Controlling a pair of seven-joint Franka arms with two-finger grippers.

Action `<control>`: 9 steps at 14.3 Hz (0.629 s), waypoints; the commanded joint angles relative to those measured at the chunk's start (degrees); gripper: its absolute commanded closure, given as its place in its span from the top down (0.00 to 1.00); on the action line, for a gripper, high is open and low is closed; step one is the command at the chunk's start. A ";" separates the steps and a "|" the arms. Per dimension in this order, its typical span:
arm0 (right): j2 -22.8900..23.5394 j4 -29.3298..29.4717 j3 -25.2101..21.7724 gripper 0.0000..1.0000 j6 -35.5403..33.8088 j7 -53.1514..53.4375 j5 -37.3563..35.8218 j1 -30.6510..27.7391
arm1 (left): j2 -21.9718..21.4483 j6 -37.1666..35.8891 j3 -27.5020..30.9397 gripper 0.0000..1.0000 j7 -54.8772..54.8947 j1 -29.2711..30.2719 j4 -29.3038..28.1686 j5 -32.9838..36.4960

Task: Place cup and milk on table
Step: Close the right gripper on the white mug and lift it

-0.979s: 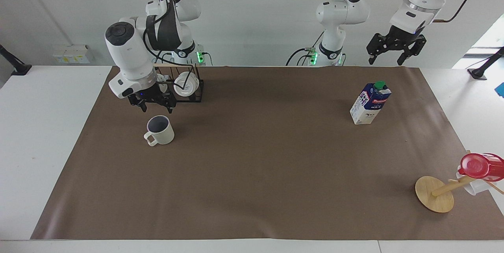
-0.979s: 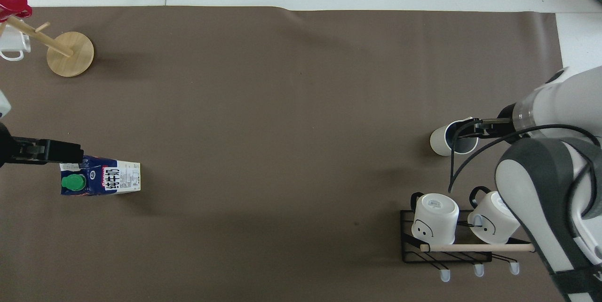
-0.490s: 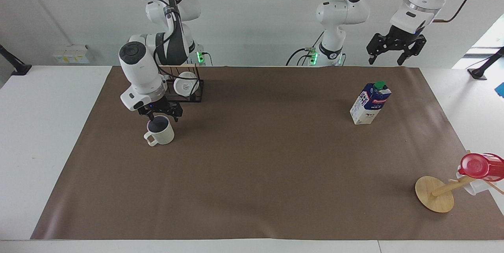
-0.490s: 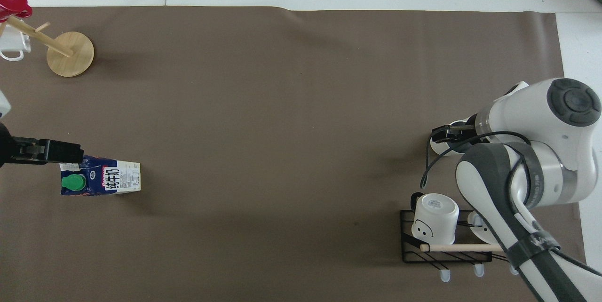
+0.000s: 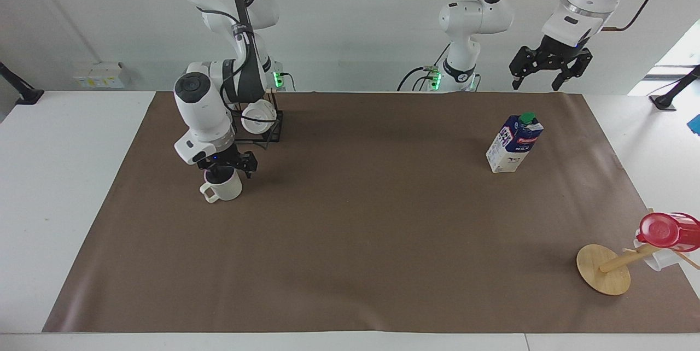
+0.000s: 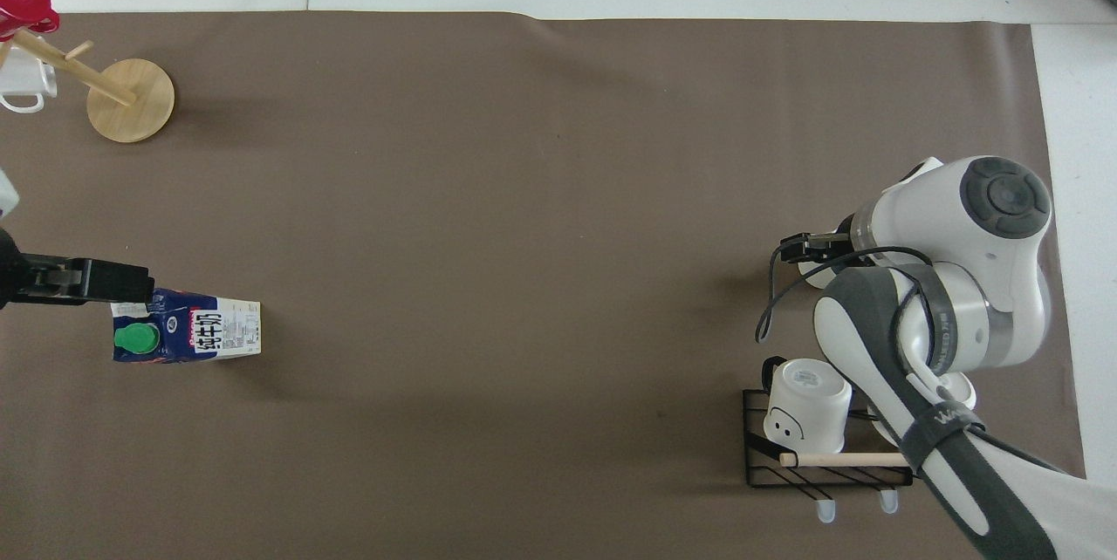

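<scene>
Right gripper [image 5: 227, 168] low at the cup [image 5: 223, 189], jaws straddling its rim, grip impossible to tell; cup upright at nine o'clock on the surface [image 5: 350, 263]. Best lowered straight, closed gently. Milk [image 5: 514, 143] standing at two o'clock. Left gripper [image 5: 549, 69] waiting above, jaws spread, empty.

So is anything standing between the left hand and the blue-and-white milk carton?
Nothing visible does. The left hand hangs open in the air above the table, and the dark-blue and white milk carton with the green cap stands upright on bare brown paper, with nothing close around it.
</scene>
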 commanded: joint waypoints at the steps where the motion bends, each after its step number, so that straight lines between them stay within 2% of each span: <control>1: 0.33 -0.91 0.08 1.00 2.17 1.00 0.28 -0.39 | 0.18 -1.44 -0.05 1.00 -0.10 0.28 1.12 0.00; 6: 0.25 -2.23 0.08 1.00 3.93 0.65 0.28 -0.66 | 0.18 -1.62 -0.05 1.00 -0.27 0.28 1.12 0.09; 7: 0.25 -2.23 0.08 0.87 3.93 0.48 0.37 -0.65 | 0.18 -1.53 -0.05 1.00 -0.10 0.28 1.12 0.09; 8: 0.33 -2.23 0.08 0.64 3.93 0.30 0.28 -0.65 | 0.09 -1.53 -0.05 1.00 -0.10 0.28 1.12 0.00; 9: 0.34 -2.23 0.08 0.47 4.02 0.30 0.28 -0.65 | 0.09 -1.53 -0.05 1.00 -0.01 0.28 1.12 0.09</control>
